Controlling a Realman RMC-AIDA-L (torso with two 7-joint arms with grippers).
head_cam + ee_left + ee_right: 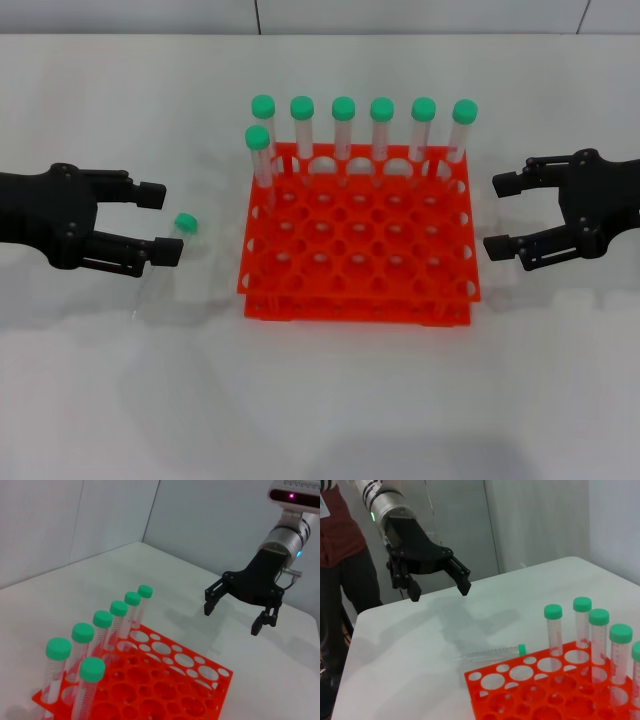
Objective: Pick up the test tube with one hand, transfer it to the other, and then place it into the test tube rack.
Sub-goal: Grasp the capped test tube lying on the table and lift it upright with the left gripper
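The bright orange-red plastic grid rack (357, 250) stands mid-table. A slim clear green-capped tube (166, 258) lies beside it; the black left gripper (158, 223) hovers over it, fingers apart, pickup pending. The right gripper (508, 214) waits, spread too.

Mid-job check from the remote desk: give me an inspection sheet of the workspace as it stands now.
Surface: white table, bare around the rack.
Test tube: lying on its side on the table left of the rack, green cap toward the rack, not gripped.
Test tube rack: orange-red, on the table; seven capped tubes upright along its far and left edge, other holes empty.
Clutter: nothing seen.
Left gripper: open, above the table, close by the lying tube.
Right gripper: open, right of the rack, holding nothing.
Cables: thin wire at the right wrist.
Surroundings: grey wall panels; a person stands behind the left arm.
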